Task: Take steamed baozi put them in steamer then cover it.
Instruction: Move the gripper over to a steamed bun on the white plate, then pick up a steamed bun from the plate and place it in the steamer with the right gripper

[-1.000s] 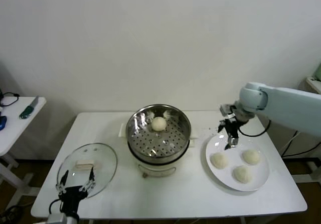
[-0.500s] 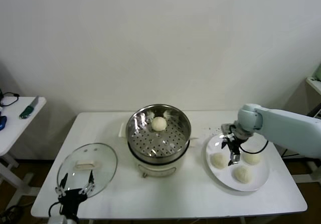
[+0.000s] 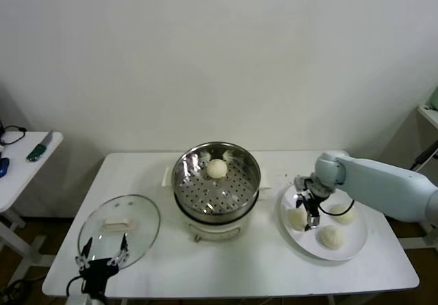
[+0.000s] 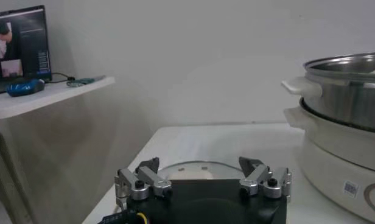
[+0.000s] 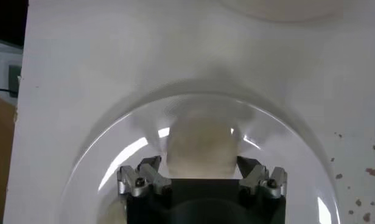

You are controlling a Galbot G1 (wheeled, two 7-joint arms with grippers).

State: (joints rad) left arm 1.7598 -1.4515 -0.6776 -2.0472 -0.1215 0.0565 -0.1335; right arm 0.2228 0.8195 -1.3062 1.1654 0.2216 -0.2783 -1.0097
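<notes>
One steamed baozi (image 3: 217,169) lies in the steel steamer (image 3: 215,197) at the table's middle. Three more rest on the white plate (image 3: 354,245) to its right: left (image 3: 295,219), back right (image 3: 345,214) and front (image 3: 330,236). My right gripper (image 3: 309,213) is down on the plate at the left baozi (image 5: 201,143). In the right wrist view the right gripper (image 5: 201,163) is open and straddles that bun, with a fingertip (image 5: 150,165) close on each side. My left gripper (image 3: 102,257) hangs open at the table's front left, just before the glass lid (image 3: 120,226).
The left wrist view shows the left gripper (image 4: 201,164) open, the lid (image 4: 193,168) flat on the table beyond it, and the steamer pot (image 4: 352,103) to one side. A side table (image 3: 24,161) with small items stands far left. The wall runs behind the table.
My right gripper has come almost straight down onto the left baozi. The left arm has barely moved.
</notes>
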